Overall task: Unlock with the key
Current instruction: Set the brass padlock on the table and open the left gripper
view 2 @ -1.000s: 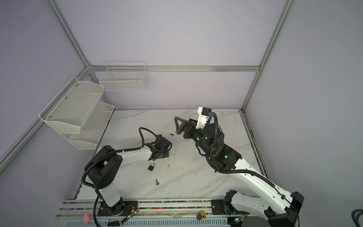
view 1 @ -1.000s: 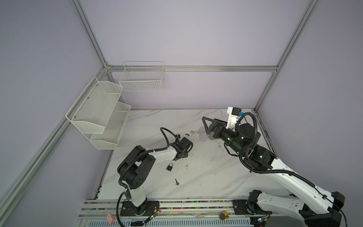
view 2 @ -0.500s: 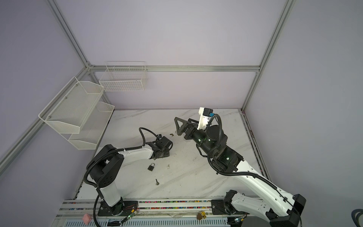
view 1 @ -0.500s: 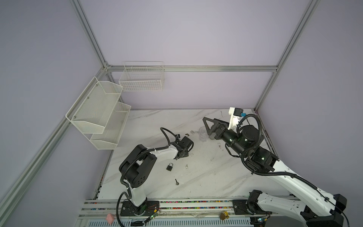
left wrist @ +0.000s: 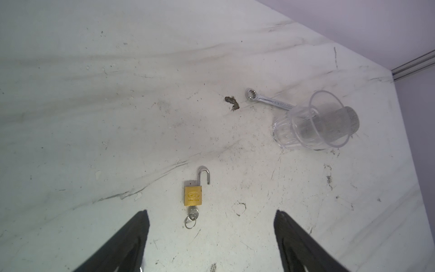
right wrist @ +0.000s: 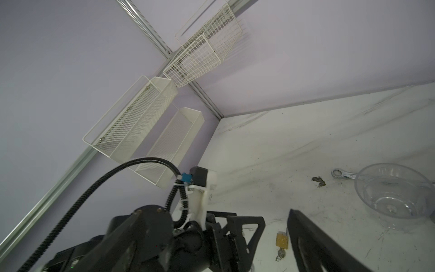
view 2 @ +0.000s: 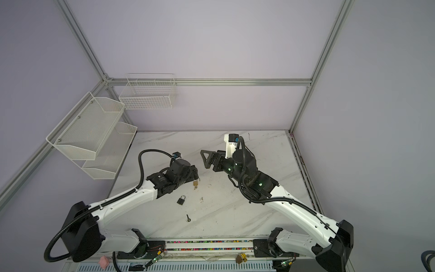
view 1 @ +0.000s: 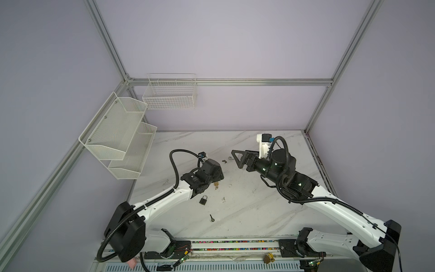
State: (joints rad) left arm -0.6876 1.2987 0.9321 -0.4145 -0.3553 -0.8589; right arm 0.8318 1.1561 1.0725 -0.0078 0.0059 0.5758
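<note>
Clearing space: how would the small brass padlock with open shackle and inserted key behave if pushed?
The small brass padlock lies flat, so it would probably slide, not roll. Its open shackle may swivel; the ringed key could snag.

Your left gripper (left wrist: 211, 213) hangs low, wrist bent downward, jaws spread wide and holding nothing. Your right gripper (view 1: 238, 158) sits at about two o'clock from it, pointing toward nine o'clock, jaws equally wide.
</note>
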